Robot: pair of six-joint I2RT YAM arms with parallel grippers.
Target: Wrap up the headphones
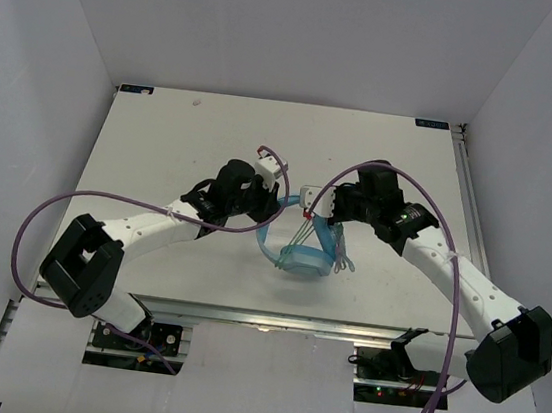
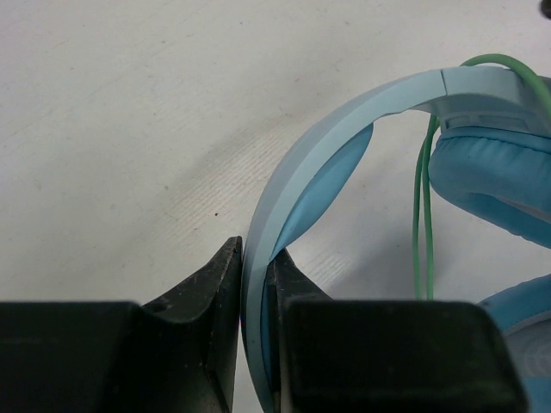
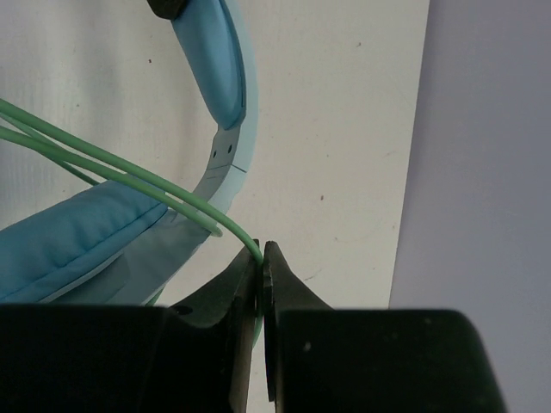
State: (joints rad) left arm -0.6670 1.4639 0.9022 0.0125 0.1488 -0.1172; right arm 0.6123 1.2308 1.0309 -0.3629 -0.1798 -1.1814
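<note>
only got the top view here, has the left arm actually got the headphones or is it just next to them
Observer: It has them. In the left wrist view the left fingers are shut on the headband, one on its outer shell and one on the inner pad.
Operator: and the right, holding anything
Observer: Yes. In the right wrist view the right fingers pinch the green cable at their very tips.
Operator: one strand there or more
Observer: Several strands cross the earcup, but only one runs into the fingers.
</note>
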